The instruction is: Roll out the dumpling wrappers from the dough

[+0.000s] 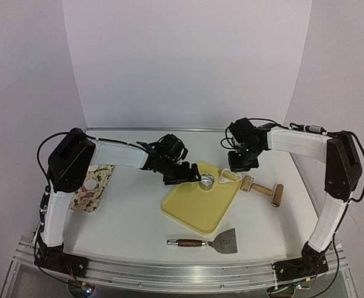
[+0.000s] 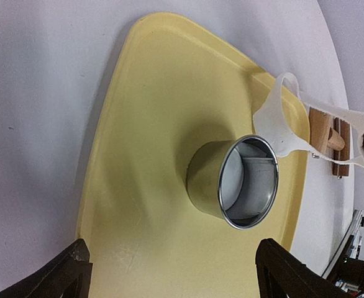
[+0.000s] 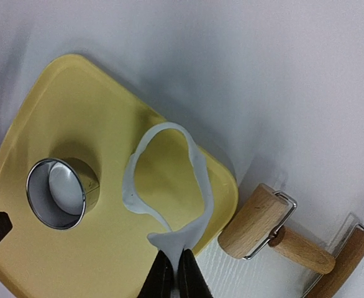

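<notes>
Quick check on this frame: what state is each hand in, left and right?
Left hand: open, holding nothing.
Right hand: closed, pinching the leftover dough loop.

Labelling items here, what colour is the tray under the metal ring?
The tray is pale yellow; left wrist view.
</notes>
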`<state>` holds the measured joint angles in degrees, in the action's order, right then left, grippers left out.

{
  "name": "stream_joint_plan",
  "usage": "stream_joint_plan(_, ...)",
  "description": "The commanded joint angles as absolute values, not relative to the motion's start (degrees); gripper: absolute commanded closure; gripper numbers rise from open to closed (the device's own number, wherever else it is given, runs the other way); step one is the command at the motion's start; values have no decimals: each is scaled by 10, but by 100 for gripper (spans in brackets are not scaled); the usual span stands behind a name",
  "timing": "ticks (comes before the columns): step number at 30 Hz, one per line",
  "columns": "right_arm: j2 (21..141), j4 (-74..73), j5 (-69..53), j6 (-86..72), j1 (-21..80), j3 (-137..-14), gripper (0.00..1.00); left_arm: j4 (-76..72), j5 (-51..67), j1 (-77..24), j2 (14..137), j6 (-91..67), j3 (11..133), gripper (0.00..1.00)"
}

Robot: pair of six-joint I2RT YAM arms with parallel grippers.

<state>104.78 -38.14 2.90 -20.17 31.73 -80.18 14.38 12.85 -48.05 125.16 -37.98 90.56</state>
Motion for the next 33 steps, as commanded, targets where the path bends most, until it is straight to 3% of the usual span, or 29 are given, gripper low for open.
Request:
stream_joint_plan(1,1046,-386,-35,-172,315,-830,83,125,125,-478,1210,-385,908,8)
stream_joint_plan(7,1047,-398,-21,-162,315,-855,44,129,126,-478,1205,-387,911,7)
stream_joint_plan(10,1033,-400,0,-162,316,-853,38,129,131,-478,1206,-387,913,7)
stream_joint_plan(17,1066,-399,-127,-152,315,-869,43,147,127,-478,1217,-392,928,8)
stream_joint_plan(33,1211,-401,-156,-110,316,-964,59,123,88,-458,1102,-420,780,7)
